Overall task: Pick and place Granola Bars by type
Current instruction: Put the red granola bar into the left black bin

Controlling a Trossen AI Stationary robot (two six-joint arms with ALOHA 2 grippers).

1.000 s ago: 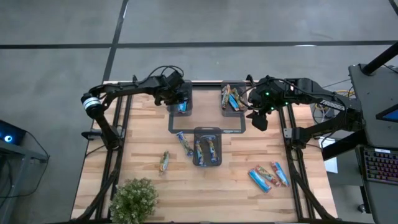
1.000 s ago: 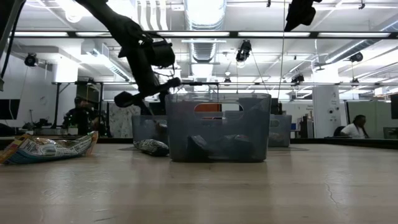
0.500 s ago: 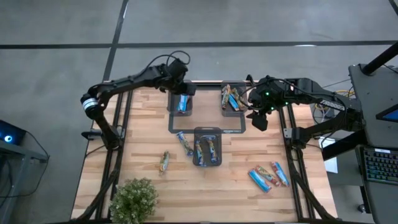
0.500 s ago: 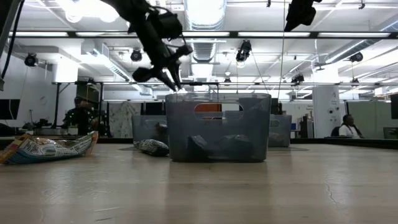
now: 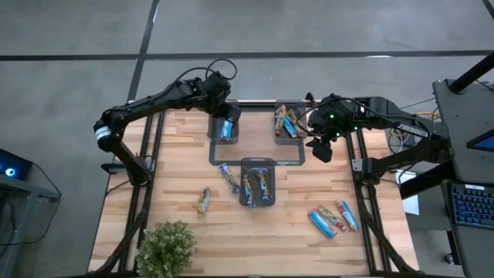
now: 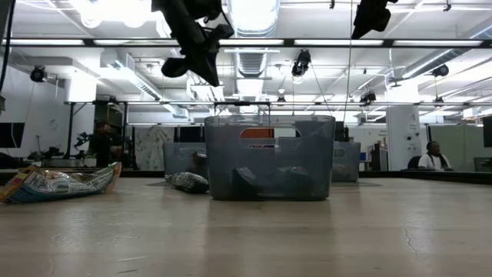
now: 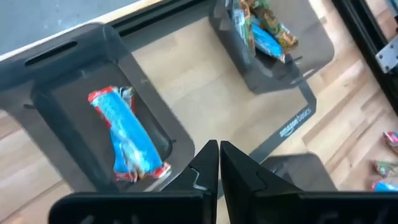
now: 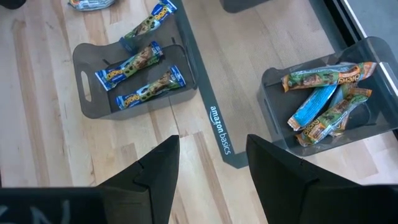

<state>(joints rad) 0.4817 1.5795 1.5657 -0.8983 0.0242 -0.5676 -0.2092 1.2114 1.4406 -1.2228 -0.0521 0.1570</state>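
My left gripper is shut on nothing and hangs high above the far-left grey tray. Two Granola Bars, blue with red ends, lie one across the other in that tray. My right gripper waits open in the air beside the far-right tray, which holds several bars. The near middle tray holds bars with blue ends. In the low view the left gripper is well above the tray walls.
Loose bars lie on the wooden table: one beside the middle tray, one toward the near left, and a few at the near right. A potted plant stands at the near-left corner. A black frame joins the trays.
My left gripper has risen out of the far-left tray toward the table's far edge. It has rolled about its own axis, and its fingers have shut on nothing. The blue-and-red bars have stayed in that tray.
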